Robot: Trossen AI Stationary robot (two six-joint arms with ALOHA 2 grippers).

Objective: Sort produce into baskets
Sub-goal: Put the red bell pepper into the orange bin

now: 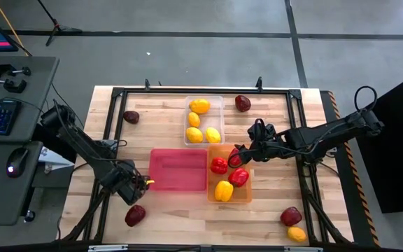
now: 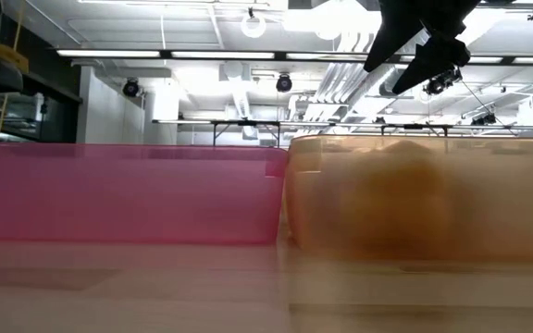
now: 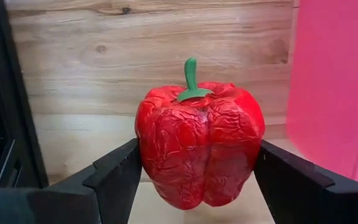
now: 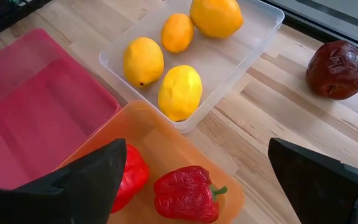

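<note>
Pincer, L [image 3: 194, 180], grips red pepper [image 3: 199, 146] beside pink bin [image 3: 334, 87].

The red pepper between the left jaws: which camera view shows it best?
The left wrist view: the red pepper fills the picture, stem up, between both jaws. In the high view the left gripper hides it. The low and right wrist views do not show it.

The worktop [image 3: 154, 56] is pale wood with visible grain and knots. The red pepper [image 3: 199, 146] has a wrinkled, faintly glossy skin and a smooth green stem. The pink bin [image 4: 36, 106], orange bin [image 4: 160, 146] and clear bin [image 4: 229, 56] are smooth translucent plastic. The yellow fruits [image 4: 180, 92] look smooth and matt.
</note>
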